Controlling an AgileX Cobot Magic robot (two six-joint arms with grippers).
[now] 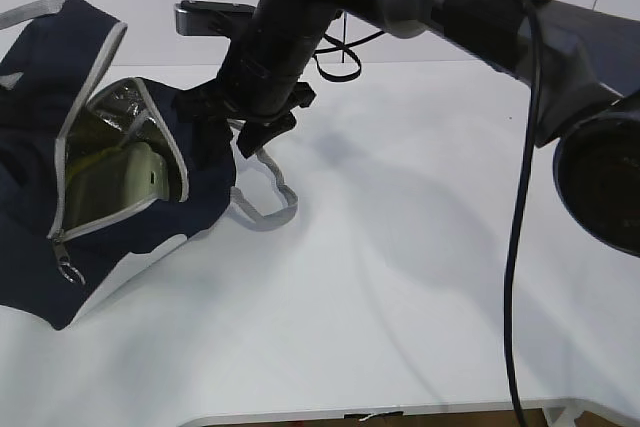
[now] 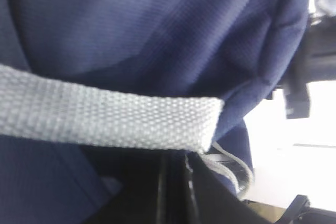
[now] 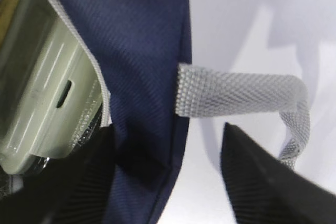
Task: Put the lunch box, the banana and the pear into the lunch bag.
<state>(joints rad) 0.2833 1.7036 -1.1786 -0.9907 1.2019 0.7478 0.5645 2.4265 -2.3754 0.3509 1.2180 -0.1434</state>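
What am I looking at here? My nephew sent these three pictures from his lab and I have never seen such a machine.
It is a robot with two arms, each ending in a gripper. The wide picture is taken from outside, looking down at a white table. The other two come from cameras on the wrists. On the table lies a navy lunch bag, unzipped, with a pale green lunch box inside. The right gripper has open jaws straddling the bag's edge beside a grey handle. The left wrist camera sits close against the bag fabric and another grey strap; that gripper is shut, and whether it pinches anything I cannot tell.
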